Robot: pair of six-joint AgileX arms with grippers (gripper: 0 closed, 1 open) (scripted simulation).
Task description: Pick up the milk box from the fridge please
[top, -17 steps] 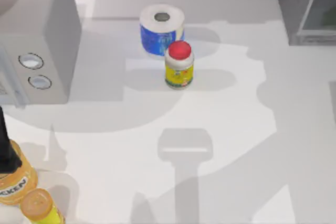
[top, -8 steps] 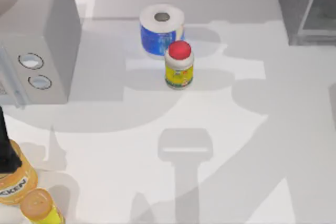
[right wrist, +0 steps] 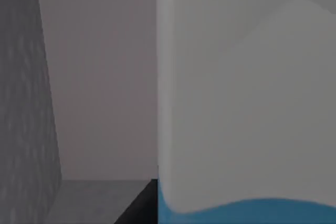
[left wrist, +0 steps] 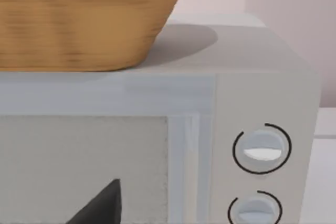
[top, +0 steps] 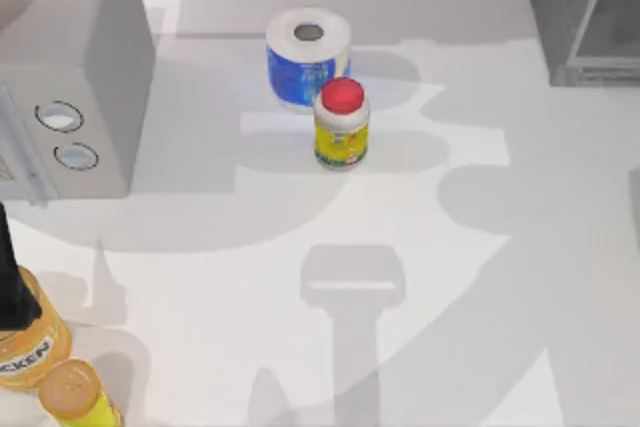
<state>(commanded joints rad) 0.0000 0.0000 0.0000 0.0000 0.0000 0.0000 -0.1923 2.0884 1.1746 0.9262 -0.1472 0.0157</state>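
Milk box (right wrist: 247, 108) close ahead, fridge (top: 580, 7) top right

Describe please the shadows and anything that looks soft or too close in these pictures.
Top view: broad grey arm shadows fall across the white table, one reaching behind the red-capped bottle and the paper roll. Left wrist view: the wicker basket casts a soft shadow on top of the microwave. Right wrist view: the milk box is very close, its edges soft, inside the dim fridge.

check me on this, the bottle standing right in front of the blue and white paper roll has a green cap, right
Not quite: the cap is red, not green. The top view shows the yellow bottle with its red cap standing right in front of the blue-and-white paper roll.
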